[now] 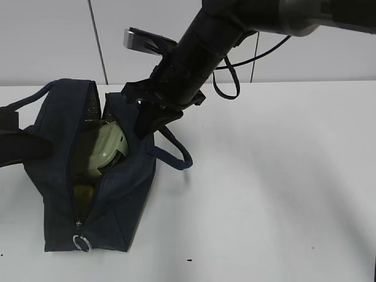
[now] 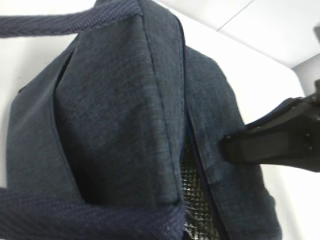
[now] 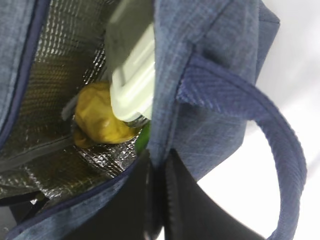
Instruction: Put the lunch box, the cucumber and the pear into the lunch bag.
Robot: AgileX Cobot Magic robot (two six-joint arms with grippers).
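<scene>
Right gripper (image 3: 156,200) is clamped on the lunch bag (image 1: 126,182) wall at its 2 o'clock rim; toward 7, the pear (image 3: 97,117) and cucumber (image 3: 143,137) lie inside, the lunch box (image 3: 132,75) leaning over them; left gripper's state: cannot tell.

Flat white matte tabletop (image 1: 282,194), evenly lit, carried soft shadows. Behind it stood a pale grey panelled wall (image 1: 53,41) with thin vertical seams.

Place: looking like a lab or robot test bench
Surface: a bare white table (image 1: 282,176) is filling the view
Backdrop: plain pale wall panels (image 1: 53,41) are standing behind
</scene>
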